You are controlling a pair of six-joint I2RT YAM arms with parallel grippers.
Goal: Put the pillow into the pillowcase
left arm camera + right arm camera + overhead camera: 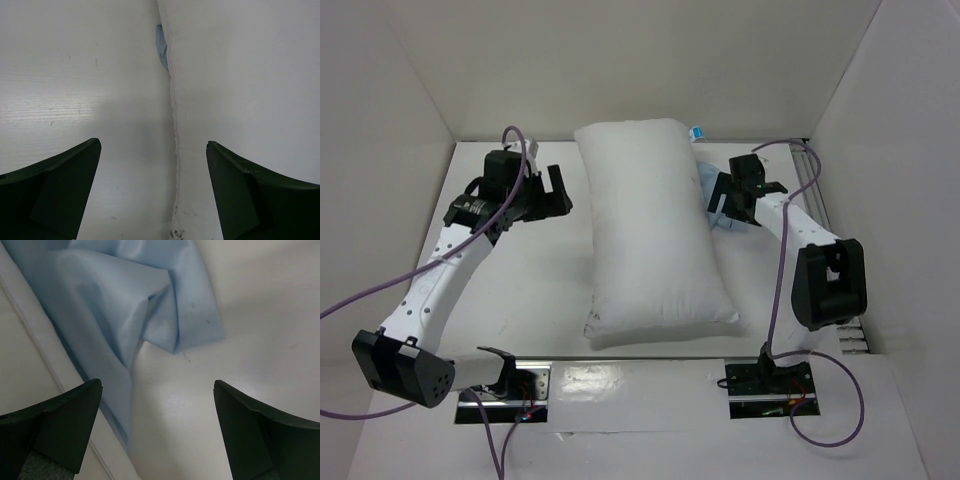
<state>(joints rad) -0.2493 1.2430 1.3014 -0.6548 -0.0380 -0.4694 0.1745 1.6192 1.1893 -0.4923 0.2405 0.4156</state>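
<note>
Well, pillow (655, 235) lies mid table (520, 300). Left gripper (152, 145) at its 9 o'clock, spread wide. Right gripper (157, 385) at 3 o'clock, spread too, w/ blue pillowcase (125, 305) close by.

Item counts:

- pillow (655, 235): one, centre of the top view.
- blue tag (697, 131): one, at the pillow's upper right corner.
- pillowcase (115, 305): one, upper left of the right wrist view.
- Arms: two, the left arm (440, 270) and the right arm (810, 235).
- Hands: two, the left hand (152, 144) and the right hand (157, 383).
- fingers (50, 190): two per hand, four in total.
- purple cables (779, 275): two, one per arm.
- base plates (510, 385): two, along the lower edge.
- surface (520, 290): one.
</note>
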